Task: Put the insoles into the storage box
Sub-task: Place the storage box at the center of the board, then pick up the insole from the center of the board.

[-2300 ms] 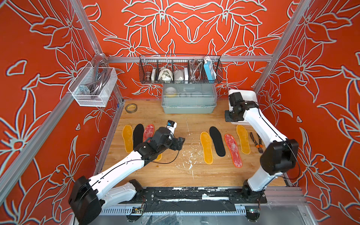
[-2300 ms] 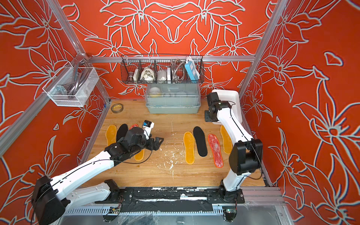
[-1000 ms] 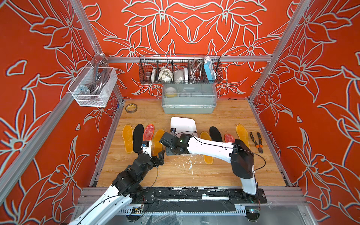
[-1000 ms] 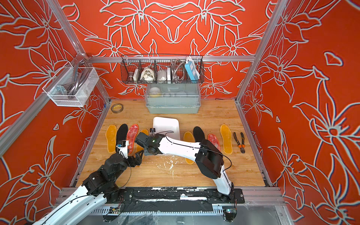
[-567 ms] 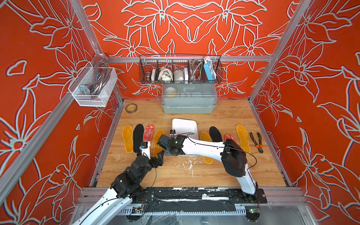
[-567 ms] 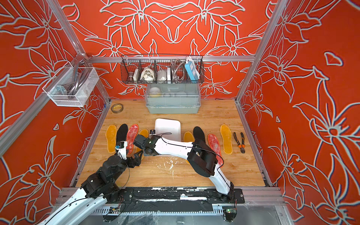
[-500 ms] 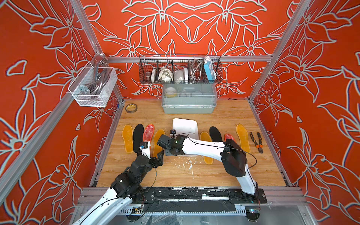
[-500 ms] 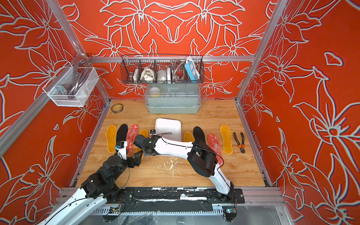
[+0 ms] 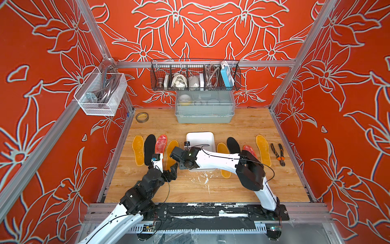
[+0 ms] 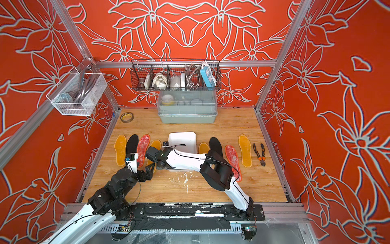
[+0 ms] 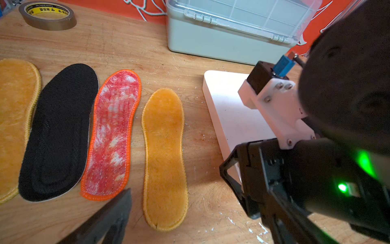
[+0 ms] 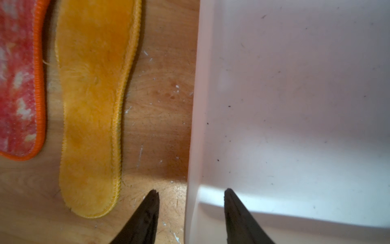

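Eight insoles (image 9: 138,153) lay flat on the table (image 9: 190,190), all outside the storage box (image 9: 200,138). The left four (image 9: 161,143) sat at the box's 9 o'clock: amber, black, red-mottled, amber. My left gripper (image 9: 172,172) hung at the box's 7 o'clock, jaws wide and empty. The right gripper (image 12: 191,196) straddled the box's wall at that corner, jaws partly spread, one finger (image 12: 147,213) outside, one inside, pinching nothing. The right four (image 10: 244,150) lay at 3 o'clock, pliers (image 10: 258,154) beyond them.
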Motion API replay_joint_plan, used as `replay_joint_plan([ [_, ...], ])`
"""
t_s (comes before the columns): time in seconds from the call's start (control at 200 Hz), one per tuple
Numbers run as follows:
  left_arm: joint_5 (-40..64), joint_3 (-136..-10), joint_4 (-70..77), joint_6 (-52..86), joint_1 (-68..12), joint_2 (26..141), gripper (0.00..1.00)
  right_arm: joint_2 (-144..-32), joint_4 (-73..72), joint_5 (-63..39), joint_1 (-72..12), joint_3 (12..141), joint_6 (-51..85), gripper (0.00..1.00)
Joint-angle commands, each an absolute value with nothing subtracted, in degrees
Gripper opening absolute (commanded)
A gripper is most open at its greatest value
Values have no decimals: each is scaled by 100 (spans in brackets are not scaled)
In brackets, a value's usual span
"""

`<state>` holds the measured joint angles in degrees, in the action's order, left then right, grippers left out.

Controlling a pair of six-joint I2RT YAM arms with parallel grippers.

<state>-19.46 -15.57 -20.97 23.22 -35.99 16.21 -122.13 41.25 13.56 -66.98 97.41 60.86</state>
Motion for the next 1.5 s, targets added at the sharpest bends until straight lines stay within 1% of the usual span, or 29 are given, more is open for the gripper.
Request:
replay_joint_plan([
  [0.0, -1998, -1586, -2057, 2304, -3570, 1741, 98, -11542, 4067, 1534, -6675, 9640, 5625, 53],
  [0.03, -1966, -1635, -2073, 2295, -3575, 1781, 98, -11378, 4077, 1597, -6667, 9597, 5472, 54],
  [0.08, -1805, -1757, -2070, 2263, -3561, 1842, 98, -11055, 4054, 1605, -6618, 9458, 5207, 62],
  [0.14, -1612, -1950, -2039, 2337, -3562, 1952, 97, -10606, 3841, 1420, -6482, 9125, 4856, 63],
  [0.205, -1518, -2199, -1973, 2516, -3555, 2209, 95, -9984, 3213, 780, -6194, 8421, 4345, 66],
  [0.295, -1216, -2588, -1881, 2709, -3457, 2852, 93, -8998, 2456, -26, -5502, 7321, 3779, 67],
  [0.32, -1061, -2734, -1881, 2724, -3396, 3075, 93, -8716, 2289, -135, -5301, 7027, 3576, 69],
  [0.405, -379, -3207, -1881, 2735, -3049, 3836, 91, -7799, 2051, -41, -4697, 6149, 2619, 83],
  [0.475, 207, -3529, -1881, 2809, -2623, 4425, 89, -7197, 2127, 344, -4426, 5699, 1910, 91],
  [0.525, 605, -3688, -1797, 2847, -2328, 4815, 88, -6882, 2207, 526, -4265, 5484, 1638, 94],
  [0.59, 869, -3849, -1731, 2853, -2026, 5261, 87, -6596, 2134, 374, -3981, 5208, 1506, 98],
  [0.671, 862, -4027, -1735, 2816, -1808, 5622, 87, -6497, 2015, -194, -3499, 4918, 1644, 98],
  [0.736, 663, -4088, -1696, 2777, -1729, 6070, 87, -6586, 1928, -618, -3197, 4770, 1736, 96],
  [0.846, 848, -4146, -1631, 2785, -1458, 6653, 88, -6845, 1951, -759, -3026, 4709, 1715, 94],
  [0.901, 973, -4230, -1694, 2755, -1334, 6938, 87, -6952, 1839, -903, -2942, 4639, 1806, 91],
  [0.986, 775, -4281, -1719, 2676, -1282, 7230, 86, -7064, 1621, -1173, -2901, 4493, 1814, 87],
  [1.051, 832, -4255, -1595, 2643, -1183, 7371, 85, -7059, 1203, -1205, -2900, 4208, 1802, 86],
  [1.121, 850, -4259, -1505, 2602, -1091, 7537, 81, -7032, 525, -1191, -2899, 3782, 1855, 85],
  [1.321, 532, -4438, -1674, 2460, -998, 7948, 83, -6897, -231, -1365, -2905, 3231, 1902, 82],
  [1.491, 505, -4429, -1635, 2421, -928, 8158, 84, -6678, -325, -1204, -2906, 3109, 1924, 82],
])
